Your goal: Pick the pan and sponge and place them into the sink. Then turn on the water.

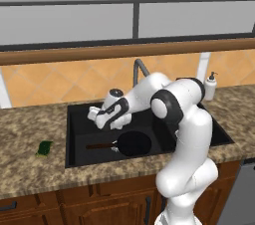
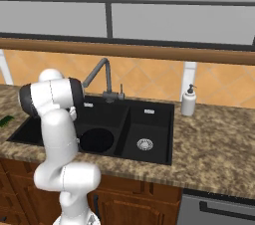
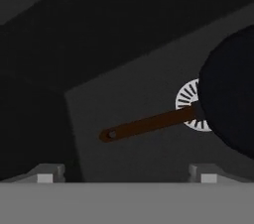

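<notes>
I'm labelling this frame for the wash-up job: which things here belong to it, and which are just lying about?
Belongs to the job:
pan, lying in the sink
sponge, on the counter
faucet
gripper, open above the basin

Just lying about:
soap dispenser

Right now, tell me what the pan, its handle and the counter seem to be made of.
The pan: matte black, likely coated metal, no shine. Its handle: dark brown, wood-like, though plastic is possible. The counter: speckled brown, granite-like stone, judging by the mottled pattern.
</notes>
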